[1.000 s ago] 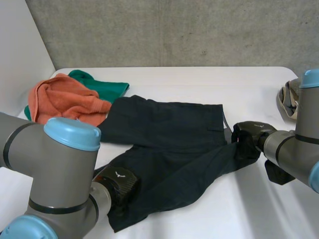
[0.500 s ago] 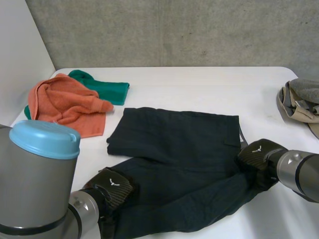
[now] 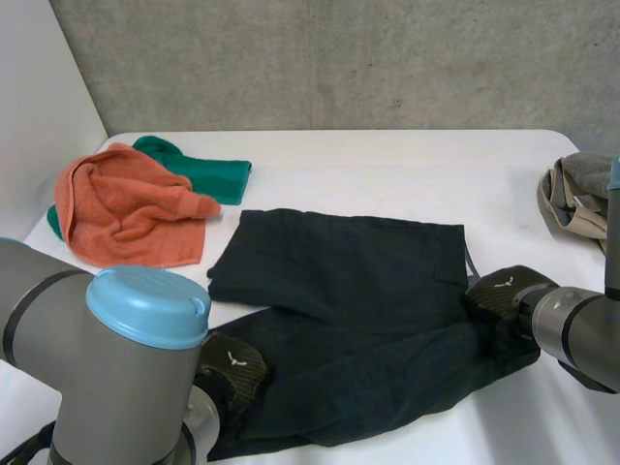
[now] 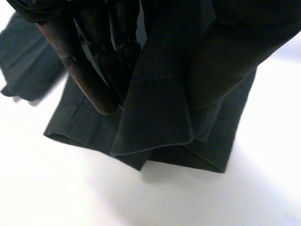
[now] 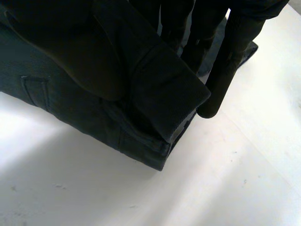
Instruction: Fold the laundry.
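Head view | we are gripping the shorts (image 3: 339,291) at both ends: left hand (image 3: 232,373) pinching the near-left hem, right hand (image 3: 499,295) pinching the right edge | shorts are lying on the worktop (image 3: 387,165), long axis running hand to hand, far half lying beyond both hands.

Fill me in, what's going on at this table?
The robot is mid-fold on a black cloth garment lying on the white table. Its left hand pinches the garment's near left end. Its right hand pinches the right edge. Each hand holds a doubled fold of cloth. A crumpled orange towel, a green cloth and a beige clothes pile lie off to the sides, untouched.
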Controlling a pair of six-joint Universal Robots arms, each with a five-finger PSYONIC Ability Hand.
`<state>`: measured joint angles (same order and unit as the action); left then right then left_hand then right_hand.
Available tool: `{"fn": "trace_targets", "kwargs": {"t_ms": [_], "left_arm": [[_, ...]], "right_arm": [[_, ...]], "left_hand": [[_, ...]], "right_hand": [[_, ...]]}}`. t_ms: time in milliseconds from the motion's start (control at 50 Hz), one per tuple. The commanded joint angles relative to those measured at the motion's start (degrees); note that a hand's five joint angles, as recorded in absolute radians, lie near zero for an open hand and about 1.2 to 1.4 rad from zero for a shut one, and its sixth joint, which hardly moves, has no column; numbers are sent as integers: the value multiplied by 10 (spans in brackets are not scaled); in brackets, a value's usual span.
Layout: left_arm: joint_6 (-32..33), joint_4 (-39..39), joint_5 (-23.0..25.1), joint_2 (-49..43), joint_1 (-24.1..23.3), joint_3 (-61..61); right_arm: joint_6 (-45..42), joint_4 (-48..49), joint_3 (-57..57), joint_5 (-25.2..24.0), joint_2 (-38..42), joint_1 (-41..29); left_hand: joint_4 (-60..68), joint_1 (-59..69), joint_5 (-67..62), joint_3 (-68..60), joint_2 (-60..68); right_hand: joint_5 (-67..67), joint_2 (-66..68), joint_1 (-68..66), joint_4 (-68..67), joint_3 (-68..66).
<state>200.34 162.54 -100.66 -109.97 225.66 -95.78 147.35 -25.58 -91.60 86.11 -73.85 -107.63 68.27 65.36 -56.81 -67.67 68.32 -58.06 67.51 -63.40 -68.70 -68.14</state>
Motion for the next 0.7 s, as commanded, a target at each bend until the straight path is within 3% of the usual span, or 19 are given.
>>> {"fn": "trace_targets", "kwargs": {"t_ms": [20, 100, 140, 300, 480, 600, 700], "left_arm": [[21, -40, 22, 68, -1, -15], [73, -102, 64, 85, 3, -20], [90, -121, 75, 81, 9, -18], [132, -98, 58, 15, 57, 85], [140, -12, 50, -129, 96, 343], [175, 23, 42, -248, 104, 513], [218, 34, 20, -359, 100, 656]], "right_arm": [[-159, -88, -39, -35, -17, 9], [-332, -148, -67, -50, -24, 36], [-346, -141, -67, -50, -23, 37], [-207, -30, -3, -35, 24, 18], [-32, 111, 98, 26, 94, 8], [-14, 244, 136, 71, 146, -2], [-53, 386, 169, 94, 212, -19]], "left_hand": [[117, 146, -132, -123, 117], [117, 146, -132, -123, 117], [117, 146, -132, -123, 117], [117, 146, -132, -123, 117], [117, 146, -132, -123, 117], [117, 146, -132, -123, 117], [117, 146, -132, -123, 117]], "right_hand": [[-119, 125, -166, -113, -119], [-119, 125, -166, -113, -119], [-119, 125, -166, -113, -119], [-119, 125, -166, -113, -119], [-119, 125, -166, -113, -119], [-119, 125, -166, -113, -119], [-119, 125, -166, -113, -119]]}}
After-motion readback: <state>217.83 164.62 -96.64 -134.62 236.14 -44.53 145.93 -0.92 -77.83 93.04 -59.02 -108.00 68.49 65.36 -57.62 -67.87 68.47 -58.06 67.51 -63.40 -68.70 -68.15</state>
